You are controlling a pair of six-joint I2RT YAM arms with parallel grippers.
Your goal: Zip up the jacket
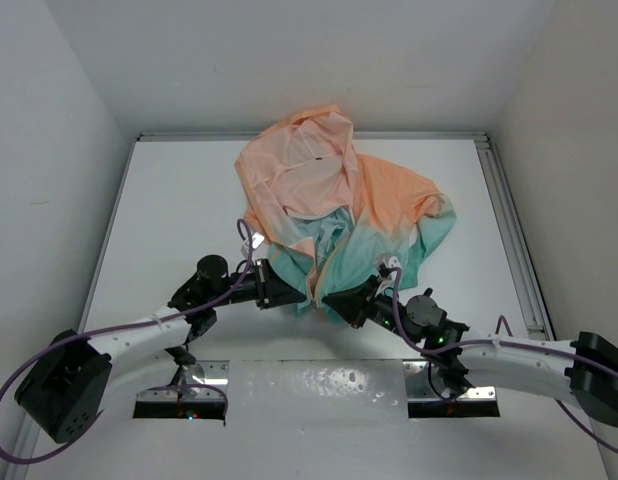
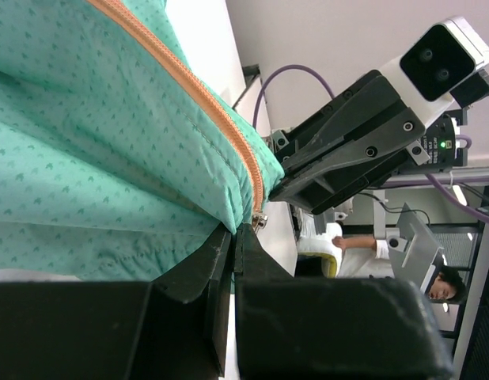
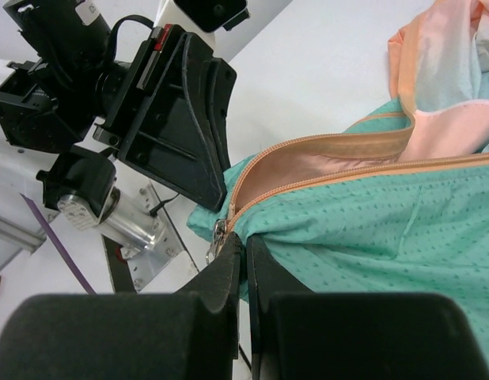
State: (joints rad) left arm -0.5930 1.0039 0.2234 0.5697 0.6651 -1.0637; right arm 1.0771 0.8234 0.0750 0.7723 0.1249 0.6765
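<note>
The jacket lies crumpled on the white table, peach-orange at the far end, teal at the near hem. Its orange zipper is open above the slider, which sits at the hem's bottom corner. My left gripper is shut on the teal hem right by the zipper end. My right gripper is shut on the teal hem just beside the slider. The two grippers face each other, almost touching, at the hem's near corner.
White walls enclose the table on the left, far and right sides. A metal rail runs along the table's right edge. A transparent plate and the arm bases lie at the near edge.
</note>
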